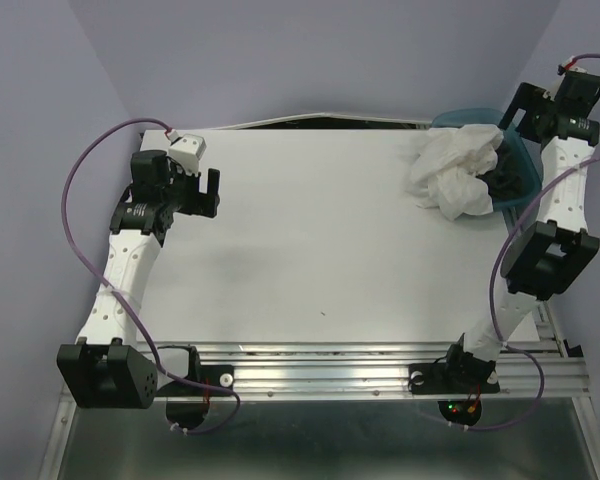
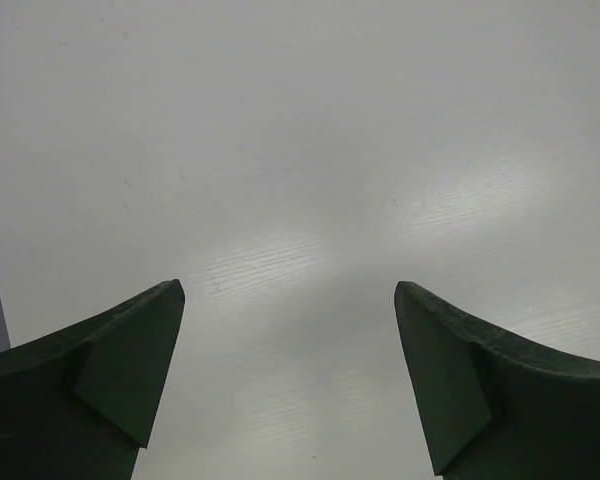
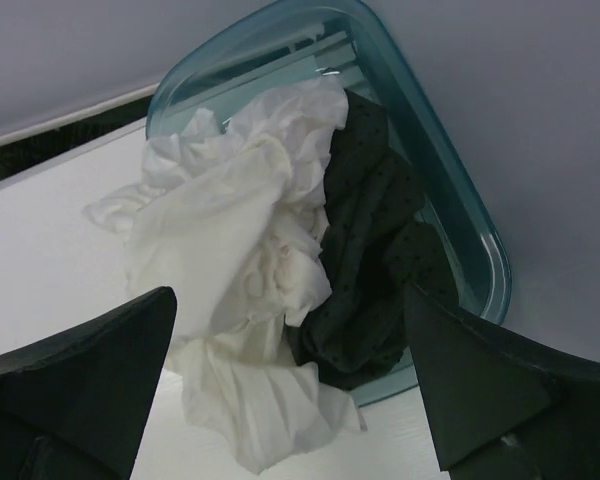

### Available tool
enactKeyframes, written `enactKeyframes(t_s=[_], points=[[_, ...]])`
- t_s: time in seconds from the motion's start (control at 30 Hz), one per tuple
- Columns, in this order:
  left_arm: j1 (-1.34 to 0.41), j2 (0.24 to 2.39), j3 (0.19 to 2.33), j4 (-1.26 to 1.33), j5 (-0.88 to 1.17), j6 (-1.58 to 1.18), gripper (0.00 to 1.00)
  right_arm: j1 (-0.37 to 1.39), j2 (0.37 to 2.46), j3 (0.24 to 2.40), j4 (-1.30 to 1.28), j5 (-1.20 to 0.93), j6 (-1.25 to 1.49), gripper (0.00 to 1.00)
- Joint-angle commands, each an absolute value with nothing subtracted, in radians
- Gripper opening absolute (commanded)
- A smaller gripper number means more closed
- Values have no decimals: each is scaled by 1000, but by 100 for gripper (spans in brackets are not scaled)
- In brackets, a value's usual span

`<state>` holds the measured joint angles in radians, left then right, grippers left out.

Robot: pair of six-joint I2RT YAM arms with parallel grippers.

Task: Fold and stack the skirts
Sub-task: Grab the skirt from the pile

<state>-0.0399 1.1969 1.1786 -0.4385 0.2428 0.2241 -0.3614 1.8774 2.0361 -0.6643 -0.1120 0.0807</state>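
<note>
We record a white tabletop (image 1: pixel 310 250) with a teal bin (image 1: pixel 458 117) at its 1 o'clock corner. Both garments lie crumpled and unfolded in that bin. The charcoal skirt (image 3: pixel 380 250) sits inside on the 3 o'clock side. The white skirt (image 3: pixel 230 230) is beside it and spills over the rim onto the tabletop. The left gripper (image 2: pixel 290 290) hangs over bare tabletop near 10 o'clock, fingers wide apart and empty. The right gripper (image 3: pixel 290 292) is above the bin, fingers likewise apart, holding nothing.

Bare bench (image 1: pixel 310 240) across the middle and left — open passage. In the far right corner the teal bin (image 3: pixel 455 185) blocks the way, white skirt (image 3: pixel 230 230) spilling over its rim onto the bench, dotted dark skirt (image 3: pixel 380 250) packed beside it.
</note>
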Motion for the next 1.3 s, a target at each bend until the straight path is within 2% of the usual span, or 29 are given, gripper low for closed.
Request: enactKeyframes(t_s=[0.0,0.2,0.53,0.57,0.6,0.73,0.77,0.87,0.9,0.97,1.03,1.07,1.27], points=[[-46,1187,1220,-407,262,204,99,-402,1995,2170,-650,-150,179,100],[-46,1186,1204,-397,249,189,99,-411,2153,2221,-629,-216,215,100],[-45,1192,1180,-393,230,179,99,-411,2241,2187,-558,-425,270,98],[-44,1192,1178,-393,230,179,99,-411,2244,2184,-557,-445,273,95],[-44,1193,1174,-391,230,178,99,-420,2246,2183,-554,-454,278,87],[-44,1198,1169,-385,235,173,99,-420,2232,2180,-540,-526,291,66],[-44,1198,1167,-382,235,173,99,-420,2220,2177,-537,-555,294,57],[-44,1200,1164,-377,235,169,99,-420,2201,2169,-529,-598,304,39],[-44,1201,1166,-376,238,167,99,-420,2191,2168,-528,-606,308,29],[-44,1200,1167,-377,239,166,99,-420,2183,2164,-526,-627,314,18],[-44,1197,1169,-379,241,166,99,-429,2169,2160,-526,-641,319,3],[-44,1195,1169,-380,241,166,99,-430,2163,2158,-526,-644,322,1],[-44,1184,1155,-376,238,164,99,-465,2083,2152,-509,-670,351,1]])
